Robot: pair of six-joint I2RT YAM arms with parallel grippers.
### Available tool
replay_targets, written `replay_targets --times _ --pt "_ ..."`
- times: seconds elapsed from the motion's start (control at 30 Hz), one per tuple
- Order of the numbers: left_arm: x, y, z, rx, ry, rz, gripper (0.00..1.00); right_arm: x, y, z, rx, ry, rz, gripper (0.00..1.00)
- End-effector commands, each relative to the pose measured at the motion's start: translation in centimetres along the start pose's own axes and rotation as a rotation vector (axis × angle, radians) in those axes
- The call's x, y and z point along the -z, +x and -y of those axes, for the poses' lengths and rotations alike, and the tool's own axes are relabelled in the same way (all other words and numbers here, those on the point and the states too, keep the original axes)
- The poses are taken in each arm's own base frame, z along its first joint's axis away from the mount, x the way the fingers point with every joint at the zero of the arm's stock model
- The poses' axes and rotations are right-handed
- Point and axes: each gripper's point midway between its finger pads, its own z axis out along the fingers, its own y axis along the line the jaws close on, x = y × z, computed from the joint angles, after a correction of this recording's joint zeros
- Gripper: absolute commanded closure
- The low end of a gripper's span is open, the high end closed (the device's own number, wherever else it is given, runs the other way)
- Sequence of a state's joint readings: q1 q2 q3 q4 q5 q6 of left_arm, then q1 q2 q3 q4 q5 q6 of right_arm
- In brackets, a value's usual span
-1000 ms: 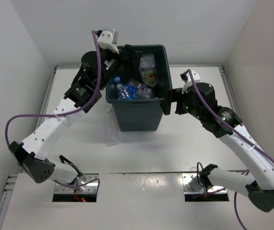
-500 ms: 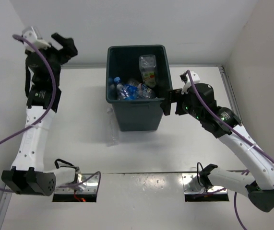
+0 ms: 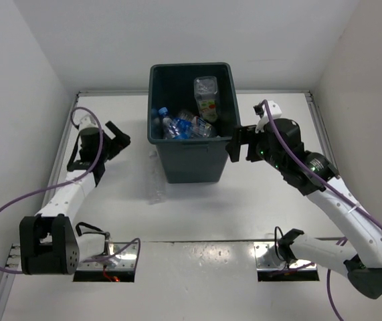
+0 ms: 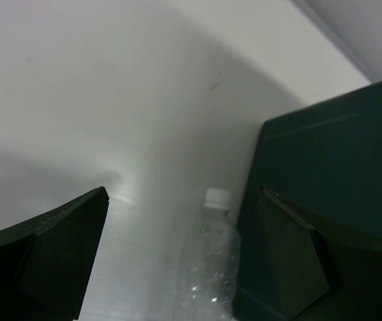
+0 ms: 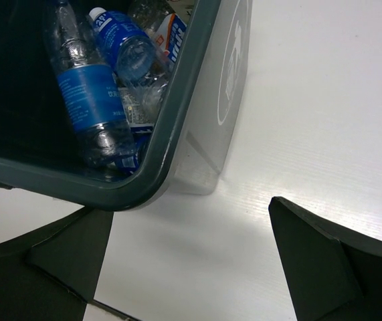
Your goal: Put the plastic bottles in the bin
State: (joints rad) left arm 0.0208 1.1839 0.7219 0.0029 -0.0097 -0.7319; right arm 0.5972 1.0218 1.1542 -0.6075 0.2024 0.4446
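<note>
table (image 3: 197, 214): white (glossy) | walls (image 3: 177, 33): plain white, three sides

A tall dark grey rectangular plastic bin (image 3: 194, 164) stands upright, holding several clear blue-labelled plastic bottles (image 3: 180, 127) and a larger green-yellow-labelled one (image 3: 206, 100). A plain clear white-capped bottle (image 4: 207, 267) sits outside, just beside its wall.

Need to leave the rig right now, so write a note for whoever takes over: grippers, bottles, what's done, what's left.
Left gripper: open, empty, out to the left of the bin.
Right gripper: open, empty, at the bin's right rim.
Done: several plastic bottles lie in the bin, including the large one with the green-yellow label.
Left: one clear bottle with a white cap is on the table beside the bin's outer wall, in front of the left gripper. It probably goes in next.
</note>
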Motion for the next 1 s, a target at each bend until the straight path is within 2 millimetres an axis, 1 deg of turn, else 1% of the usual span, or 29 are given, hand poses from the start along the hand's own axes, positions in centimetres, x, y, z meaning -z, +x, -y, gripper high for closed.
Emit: replay_targets --times 0.0,0.07,0.13,0.17,0.2,0.23,0.27,0.3,0.33,0.37,0.4,0.43,0.47,0.5,0.53,0.57,0.6,0.63,0.67,0.73,0.83,0.87,0.9,0.93,0.97 --pt "-0.1 1.5 0.8 -0.001 0.063 -0.017 0.00 0.4 -0.8 0.1 0.009 0.008 0.042 0.00" --pt "-0.3 3.4 1.6 -0.035 0.087 -0.069 0.00 0.3 -0.4 0.0 0.015 0.011 0.035 0.00" --pt "-0.7 6.0 1.6 -0.057 0.098 -0.155 0.00 0.3 -0.3 -0.2 0.029 0.004 0.033 0.00" --pt "-1.1 7.8 1.6 -0.068 0.097 -0.211 0.00 0.3 -0.4 -0.6 0.031 -0.007 0.040 0.00" --pt "-1.3 8.8 1.6 -0.074 0.100 -0.240 0.00 0.3 -0.4 -0.5 0.043 -0.007 0.040 0.00" --pt "-1.5 9.2 1.8 -0.080 0.102 -0.254 0.00 0.3 -0.4 -0.8 0.048 -0.016 0.038 0.00" --pt "-1.4 10.4 2.3 -0.093 0.117 -0.287 0.00 0.3 -0.4 -0.8 0.048 -0.016 0.038 0.00" --pt "-1.6 11.3 2.1 -0.111 0.112 -0.313 0.00 0.3 -0.4 -0.8 0.057 -0.016 0.039 0.00" --pt "-1.8 11.6 2.2 -0.117 0.111 -0.314 0.00 0.1 -0.2 -0.8 0.059 -0.014 0.030 0.00" --pt "-1.9 12.4 2.1 -0.133 0.109 -0.334 0.00 0.1 -0.1 -1.1 0.063 -0.022 0.028 0.00" --pt "-1.9 12.4 2.1 -0.134 0.109 -0.334 0.00 0.1 -0.1 -1.1 0.063 -0.022 0.028 0.00" --pt "-2.1 12.9 1.7 -0.134 0.097 -0.349 0.00 0.1 -0.1 -1.1 0.063 -0.022 0.028 0.00" --pt "-2.0 13.6 1.9 -0.148 0.109 -0.369 0.00 0.3 -0.5 -1.2 0.061 -0.024 0.037 0.00" --pt "-2.2 14.1 1.5 -0.149 0.096 -0.385 0.00 0.3 -0.5 -1.1 0.071 -0.024 0.037 0.00" --pt "-2.3 13.9 1.9 -0.156 0.111 -0.383 0.00 0.3 -0.5 -1.1 0.071 -0.024 0.037 0.00" --pt "-2.3 14.6 1.8 -0.163 0.108 -0.400 0.00 0.3 -0.5 -1.1 0.071 -0.024 0.037 0.00" --pt "-2.3 14.5 2.0 -0.170 0.124 -0.400 0.00 0.3 -0.5 -1.1 0.071 -0.024 0.037 0.00" --pt "-2.6 15.2 1.5 -0.171 0.109 -0.419 0.00 0.3 -0.5 -1.1 0.071 -0.024 0.037 0.00" --pt "-2.4 15.8 1.7 -0.190 0.125 -0.440 0.00 0.0 -0.3 -1.1 0.073 -0.021 0.027 0.00" --pt "-2.4 16.8 1.6 -0.203 0.128 -0.470 0.00 0.0 -0.3 -1.1 0.073 -0.021 0.027 0.00" --pt "-2.7 17.7 1.2 -0.209 0.119 -0.512 0.04 0.0 -0.3 -1.1 0.073 -0.021 0.027 0.00" --pt "-2.7 17.6 1.5 -0.208 0.127 -0.516 0.08 -0.3 -0.1 -1.1 0.075 -0.018 0.019 0.00" --pt "-2.8 18.0 1.2 -0.208 0.118 -0.528 0.10 -0.3 -0.1 -1.1 0.075 -0.018 0.018 0.00" --pt "-3.0 18.1 1.4 -0.206 0.123 -0.537 0.12 -0.3 -0.1 -1.1 0.075 -0.018 0.018 0.00" --pt "-3.2 17.7 1.7 -0.206 0.129 -0.528 0.16 -0.3 -0.1 -1.1 0.075 -0.018 0.018 0.00"
